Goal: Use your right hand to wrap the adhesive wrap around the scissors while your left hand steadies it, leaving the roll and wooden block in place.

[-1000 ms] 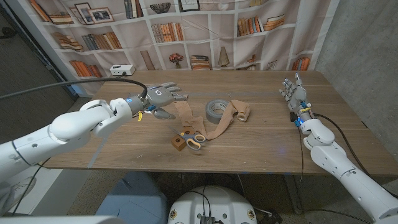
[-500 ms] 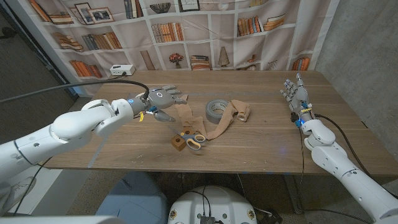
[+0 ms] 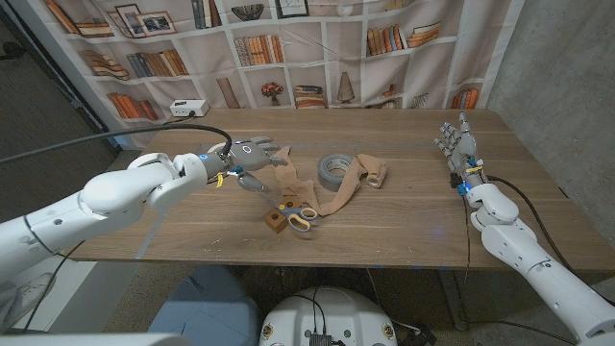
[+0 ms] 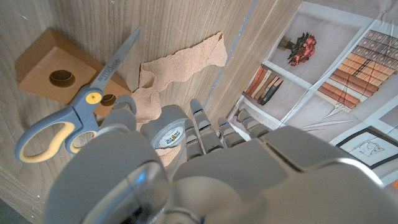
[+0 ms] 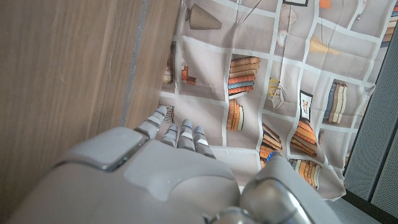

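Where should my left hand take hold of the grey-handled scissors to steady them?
Probably the grey-handled scissors by their handle loops, from above on the robot's left: they lie flat, blades crossing the wooden block, and the left hand hovers on that side.

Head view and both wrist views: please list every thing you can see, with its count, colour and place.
scissors: one, grey-blue handles, table middle, beside the block.
wooden block: one, light brown with holes, touching the scissors.
adhesive wrap: one tan strip, lying from the scissors toward the roll.
roll: one, grey, behind the scissors.
table: one, brown wood.
bookshelf backdrop: one, printed, behind the table.
left hand: one, grey, fingers spread, above the table left of the wrap.
right hand: one, grey, open, near the table's right edge.
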Controlling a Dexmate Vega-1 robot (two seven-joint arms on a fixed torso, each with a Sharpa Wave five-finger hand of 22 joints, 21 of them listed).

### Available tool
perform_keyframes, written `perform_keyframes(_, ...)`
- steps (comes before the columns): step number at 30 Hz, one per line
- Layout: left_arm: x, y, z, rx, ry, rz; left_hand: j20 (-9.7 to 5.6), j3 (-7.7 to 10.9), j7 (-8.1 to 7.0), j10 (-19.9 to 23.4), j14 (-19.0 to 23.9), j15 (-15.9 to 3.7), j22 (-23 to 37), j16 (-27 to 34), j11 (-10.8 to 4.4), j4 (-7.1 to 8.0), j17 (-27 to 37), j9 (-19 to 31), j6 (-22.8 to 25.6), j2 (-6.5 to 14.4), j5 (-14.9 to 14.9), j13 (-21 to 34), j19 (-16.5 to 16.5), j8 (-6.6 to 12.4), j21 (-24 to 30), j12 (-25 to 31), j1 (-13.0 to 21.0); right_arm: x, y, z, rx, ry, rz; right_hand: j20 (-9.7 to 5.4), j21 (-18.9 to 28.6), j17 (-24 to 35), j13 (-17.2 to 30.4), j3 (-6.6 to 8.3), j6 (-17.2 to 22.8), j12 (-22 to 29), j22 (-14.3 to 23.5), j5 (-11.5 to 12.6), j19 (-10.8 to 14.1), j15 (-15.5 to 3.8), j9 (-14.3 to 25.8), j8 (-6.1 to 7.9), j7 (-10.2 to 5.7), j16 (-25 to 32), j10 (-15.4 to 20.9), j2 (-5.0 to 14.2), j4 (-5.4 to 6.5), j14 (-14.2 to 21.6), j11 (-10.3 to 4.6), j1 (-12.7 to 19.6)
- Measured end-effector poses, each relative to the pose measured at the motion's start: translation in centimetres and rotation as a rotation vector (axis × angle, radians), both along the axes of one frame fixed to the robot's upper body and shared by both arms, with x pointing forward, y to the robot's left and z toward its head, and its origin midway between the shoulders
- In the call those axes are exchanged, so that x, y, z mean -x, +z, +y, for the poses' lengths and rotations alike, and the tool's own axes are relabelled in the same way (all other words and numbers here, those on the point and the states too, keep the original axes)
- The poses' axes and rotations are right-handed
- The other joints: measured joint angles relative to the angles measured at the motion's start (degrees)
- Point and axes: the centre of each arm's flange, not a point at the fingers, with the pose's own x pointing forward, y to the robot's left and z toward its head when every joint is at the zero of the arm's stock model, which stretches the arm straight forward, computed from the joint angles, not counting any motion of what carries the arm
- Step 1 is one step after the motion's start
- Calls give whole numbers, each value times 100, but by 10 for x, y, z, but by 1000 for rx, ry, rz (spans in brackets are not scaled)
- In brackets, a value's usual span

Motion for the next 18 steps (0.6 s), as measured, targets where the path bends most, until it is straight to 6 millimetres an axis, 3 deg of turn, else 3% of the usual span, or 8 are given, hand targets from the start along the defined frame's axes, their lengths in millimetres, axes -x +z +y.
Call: perform_keyframes(18, 4, 3, -3, -74, -2, 21, -32, -31, 17, 31, -20, -20, 0, 0, -32, -32, 0, 1, -154, -98, 44, 26, -31, -39, 1, 0, 98, -2, 4, -5, -14, -1, -21, 0, 0, 0, 0, 0, 5, 0, 0, 0, 0, 1, 0, 0, -5, 0, 0, 23, 0, -1, 0, 23)
